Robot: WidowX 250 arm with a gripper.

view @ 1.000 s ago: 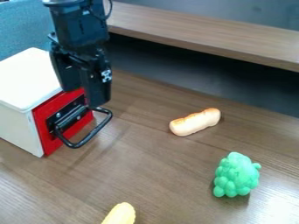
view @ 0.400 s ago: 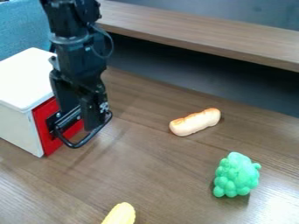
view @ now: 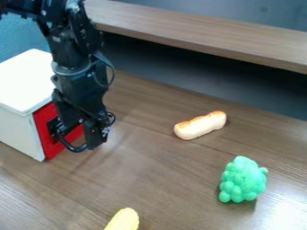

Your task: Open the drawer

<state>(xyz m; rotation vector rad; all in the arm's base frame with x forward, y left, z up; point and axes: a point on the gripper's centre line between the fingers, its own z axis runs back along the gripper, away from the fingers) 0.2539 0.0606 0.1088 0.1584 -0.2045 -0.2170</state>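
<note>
Camera view: on the wooden desk [view: 162, 179], toward its far left corner, stands a white box [view: 30, 81] whose red-fronted drawer [view: 45, 130] is shut. Black and pointing down, the tool [view: 97, 143] hangs just in front of that drawer, over its looped handle [view: 72, 148], though I cannot tell how far open it is or whether it has hold of the loop. Well apart lie a bumpy green toy [view: 242, 179] to the right, a bread roll [view: 201, 126] nearer the far edge, and a partly visible yellow toy [view: 124, 220].
</note>
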